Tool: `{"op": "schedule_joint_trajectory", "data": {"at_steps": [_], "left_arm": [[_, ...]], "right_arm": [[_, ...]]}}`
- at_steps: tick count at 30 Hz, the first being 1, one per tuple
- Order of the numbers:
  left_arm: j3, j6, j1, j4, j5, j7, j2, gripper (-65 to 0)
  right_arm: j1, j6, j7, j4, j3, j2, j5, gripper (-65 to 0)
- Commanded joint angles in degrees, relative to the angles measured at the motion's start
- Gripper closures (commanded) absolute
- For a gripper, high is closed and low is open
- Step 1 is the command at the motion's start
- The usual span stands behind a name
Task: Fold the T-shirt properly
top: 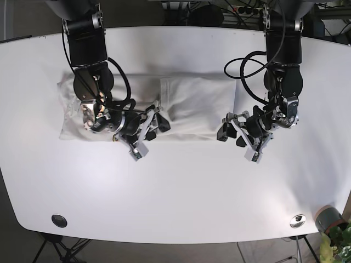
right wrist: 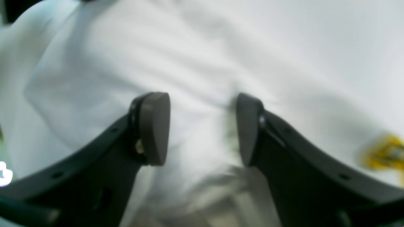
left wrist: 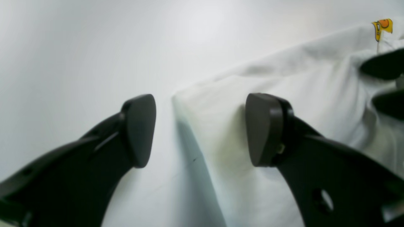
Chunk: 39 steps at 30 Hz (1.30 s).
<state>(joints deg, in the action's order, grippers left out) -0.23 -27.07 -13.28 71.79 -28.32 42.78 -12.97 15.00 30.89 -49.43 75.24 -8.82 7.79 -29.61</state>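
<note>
Shirt (top: 192,107): long axis runs claw to claw. Your left claw (left wrist: 200,129) gapes, empty, astride its end edge; right claw (right wrist: 202,127) gapes over cloth.

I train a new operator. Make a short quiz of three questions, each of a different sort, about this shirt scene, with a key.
1. True or false: both grippers are open.
2. Which gripper straddles the shirt's edge? A) left B) right
3. Fill in: the print on the shirt is mostly ____.

Key: 1 true. 2 A; in the left wrist view one finger is over bare table, the other over cloth. 3 yellow.
</note>
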Motion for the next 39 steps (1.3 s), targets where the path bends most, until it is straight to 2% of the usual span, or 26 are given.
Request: {"op": "schedule_joint_trajectory", "data": {"at_steps": [1, 9, 13, 18, 21, 23, 25, 28, 31, 33, 36, 39], "left_arm": [[-0.3, -0.3, -0.6, 5.4, -1.4, -1.1, -0.4, -41.9], [-0.3, -0.3, 2.4, 15.1, -1.4, -0.5, -0.3, -41.9], [0.0, -0.3, 5.0, 19.9, -1.4, -0.5, 0.0, -41.9], [0.0, -0.6, 7.7, 23.3, -1.4, -0.6, 1.2, -41.9], [0.0, -0.6, 8.9, 23.9, -1.4, -0.6, 1.5, -41.1], [0.0, -0.6, 9.5, 23.9, -1.4, -0.6, 1.6, -36.9], [0.0, -0.6, 10.0, 23.6, -1.4, -0.6, 1.6, -29.4], [0.1, -1.4, 10.2, 23.4, -1.4, -0.6, 1.6, -16.0], [0.1, -5.2, 11.0, 23.4, -1.4, -0.6, 1.6, -2.6], [0.1, -7.5, 11.2, 23.4, -1.4, -0.6, 1.6, 0.0], [0.1, -9.2, 11.6, 23.3, -1.1, -0.6, 1.6, 0.0], [-0.1, -9.3, 12.4, 23.2, -1.1, -0.6, 1.4, 0.0]], "right_arm": [[1.7, 0.53, -1.8, 6.2, 3.9, 0.6, -3.6, -32.7], [1.7, 0.36, -12.1, 11.9, 19.6, 1.7, -11.8, -33.0], [1.7, 0.18, -15.1, 11.7, 28.2, 5.0, -16.2, -33.3], [0.1, 0.01, -15.4, 11.7, 33.4, 8.9, -18.9, -33.3], [-0.5, 0.01, -15.4, 11.3, 36.6, 10.9, -18.4, -33.3], [-1.1, 0.01, -15.4, 9.0, 38.6, 12.1, -18.7, -33.3], [-1.2, 0.01, -15.4, 6.1, 40.4, 13.8, -18.9, -33.5], [-1.2, 0.53, -15.1, 1.6, 42.4, 16.0, -18.9, -33.5], [-1.2, 0.53, -14.6, -2.6, 43.4, 17.8, -18.6, -35.4], [-1.4, 0.53, -13.1, -4.7, 43.8, 19.1, -18.9, -40.1], [-1.6, 0.53, -11.5, -7.3, 43.8, 20.5, -18.5, -46.3], [-1.6, 0.62, -11.1, -11.1, 43.9, 21.5, -18.5, -48.2]]}}
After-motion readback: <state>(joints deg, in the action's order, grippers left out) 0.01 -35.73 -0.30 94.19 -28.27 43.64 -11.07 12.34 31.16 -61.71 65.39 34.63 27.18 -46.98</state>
